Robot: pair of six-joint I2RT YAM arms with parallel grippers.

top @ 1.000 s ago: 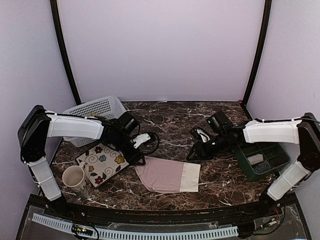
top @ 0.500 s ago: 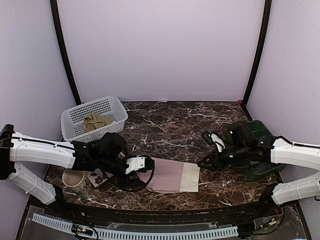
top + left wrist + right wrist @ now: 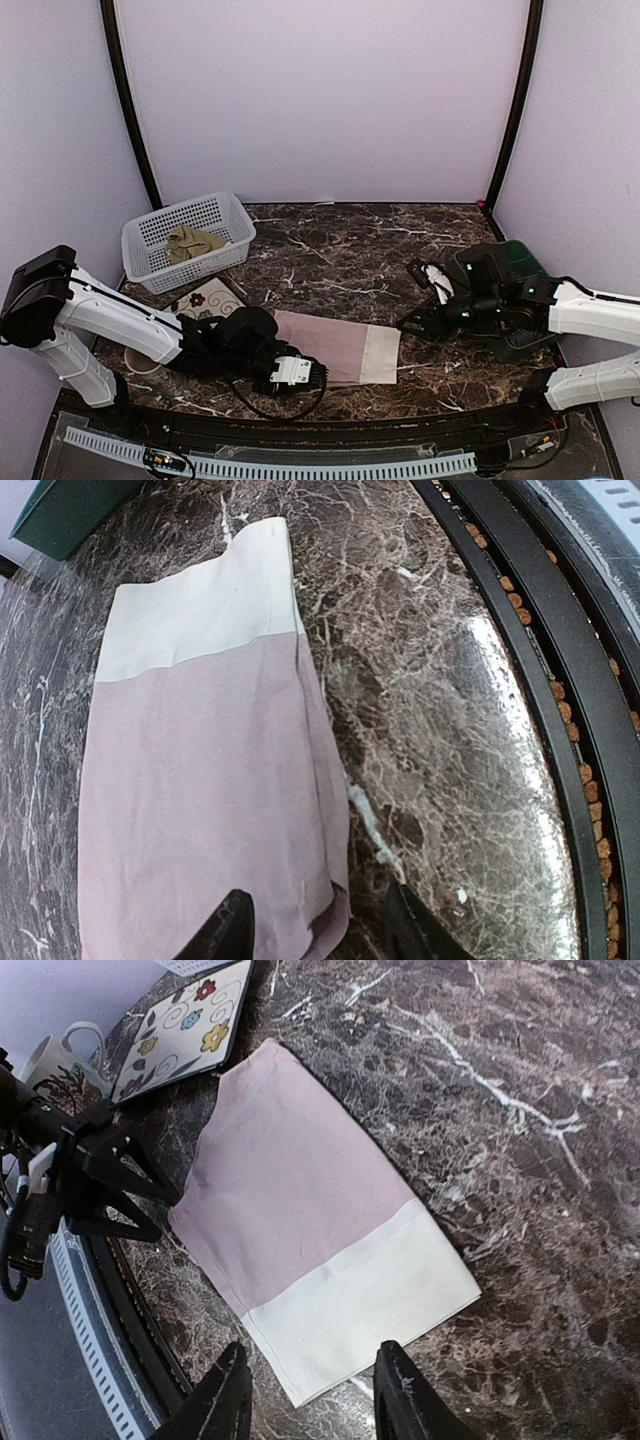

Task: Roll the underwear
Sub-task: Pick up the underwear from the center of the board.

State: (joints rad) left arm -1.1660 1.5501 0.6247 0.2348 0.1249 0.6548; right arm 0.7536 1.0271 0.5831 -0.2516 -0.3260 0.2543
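left gripper low at pink underwear corner, right gripper hovering

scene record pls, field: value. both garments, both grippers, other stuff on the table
pink underwear: flat on the table, unrolled, cream waistband toward the right arm
olive underwear: crumpled in the white basket
left gripper: open, jaws either side of the pink end's near corner
right gripper: open, empty, by the waistband end; contact unclear
other: floral tile, green bin
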